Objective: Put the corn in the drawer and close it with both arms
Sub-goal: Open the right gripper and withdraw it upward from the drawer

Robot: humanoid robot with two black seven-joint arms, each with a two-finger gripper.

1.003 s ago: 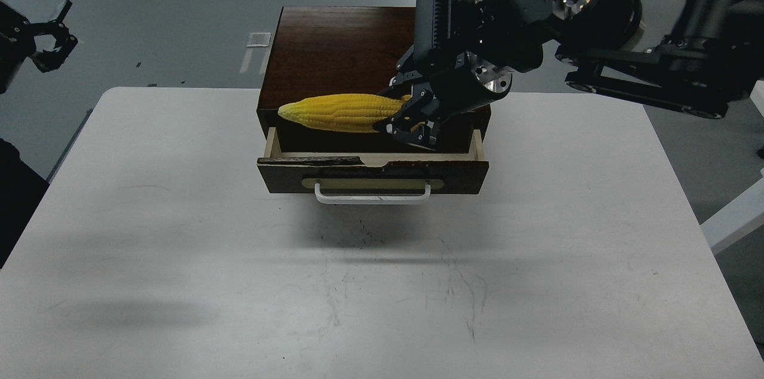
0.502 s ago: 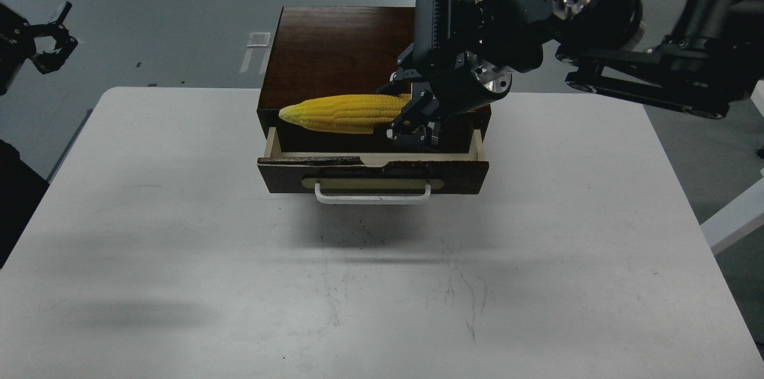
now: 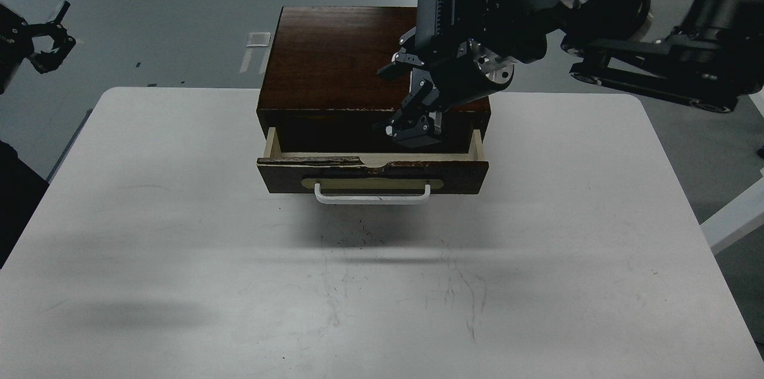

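The dark brown wooden box [image 3: 334, 56] stands at the back of the white table. Its drawer [image 3: 373, 171] is pulled partly out, with a chipped top edge and a white bar handle [image 3: 372, 195]. The corn is not in view; the drawer's inside is dark and mostly hidden behind its front. My right gripper [image 3: 394, 99] hangs open and empty over the right half of the drawer opening, one finger [image 3: 389, 70] up by the box top and the other low at the opening. My left gripper [image 3: 49, 39] is open and empty, far off the table's back left.
The white table [image 3: 239, 259] has faint scuffs and dark specks in front of the drawer. My right arm [image 3: 597, 3] reaches in from the upper right over the box. Grey floor lies beyond the table's back edge.
The corn left my right gripper and dropped out of sight at the drawer. The right gripper opened wider and rose slightly. The left arm barely moved.
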